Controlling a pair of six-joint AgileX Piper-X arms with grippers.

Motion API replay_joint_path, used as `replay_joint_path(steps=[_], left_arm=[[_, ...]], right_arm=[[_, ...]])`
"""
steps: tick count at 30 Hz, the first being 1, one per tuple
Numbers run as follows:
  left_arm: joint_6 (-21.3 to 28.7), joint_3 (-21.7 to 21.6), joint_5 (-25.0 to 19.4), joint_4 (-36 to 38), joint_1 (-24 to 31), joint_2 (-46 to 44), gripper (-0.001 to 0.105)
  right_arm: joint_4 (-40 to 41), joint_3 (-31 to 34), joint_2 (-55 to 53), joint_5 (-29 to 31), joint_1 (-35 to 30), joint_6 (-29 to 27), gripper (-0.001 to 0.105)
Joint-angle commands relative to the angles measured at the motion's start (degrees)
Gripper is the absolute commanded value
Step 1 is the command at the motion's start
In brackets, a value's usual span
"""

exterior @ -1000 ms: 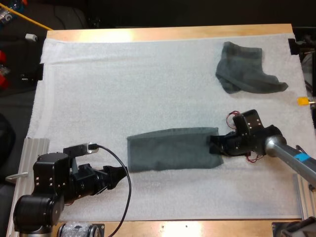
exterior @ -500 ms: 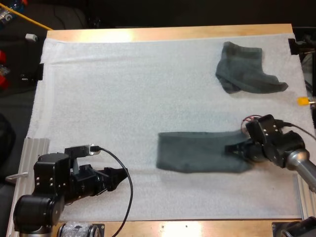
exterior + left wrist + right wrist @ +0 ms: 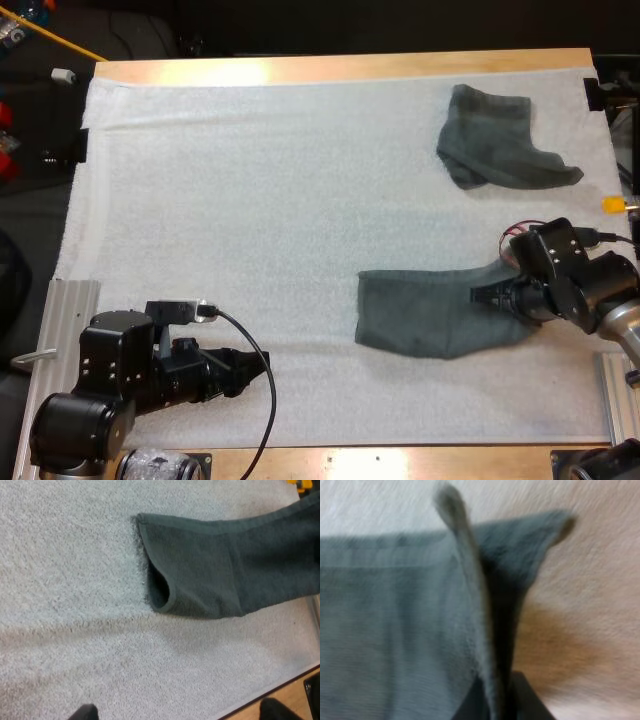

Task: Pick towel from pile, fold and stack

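A dark grey-green folded towel (image 3: 430, 315) lies with its left part on the white mat (image 3: 250, 200) and its right end lifted, right of centre near the front. My right gripper (image 3: 492, 298) is shut on the towel's right end, and the pinched edge stands up between its fingers (image 3: 525, 700). The folded towel (image 3: 225, 575) shows a looped fold at its left end in the left wrist view. My left gripper (image 3: 258, 365) is held high over bare mat at the front left, well short of the towel, its fingertips (image 3: 85, 712) apart and empty. A crumpled towel (image 3: 495, 140) sits at the far right.
The mat's front edge and the wooden table edge (image 3: 280, 700) run close to the left gripper. Bare mat spreads across the left and middle.
The right gripper has dragged the folded towel to the right across the mat. The left arm has shifted slightly right and toward the front.
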Motion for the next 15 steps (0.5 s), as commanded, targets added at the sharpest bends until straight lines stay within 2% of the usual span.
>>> replay_joint_path(steps=[1, 9, 15], left_arm=[[0.47, -0.51, -0.01, 0.17, -0.1, -0.12, 0.062], [0.47, -0.51, -0.11, 0.17, -0.1, -0.12, 0.062], [0.61, -0.51, -0.11, 0.17, -0.1, -0.12, 0.062]], right_arm=[[-1.33, -0.41, -0.26, -1.92, 0.5, 1.48, 0.0], [-8.99, -0.41, 4.57, -8.94, 8.13, 9.35, 0.0], [-17.46, -0.41, 10.09, -12.37, 13.12, 17.86, 0.0]])
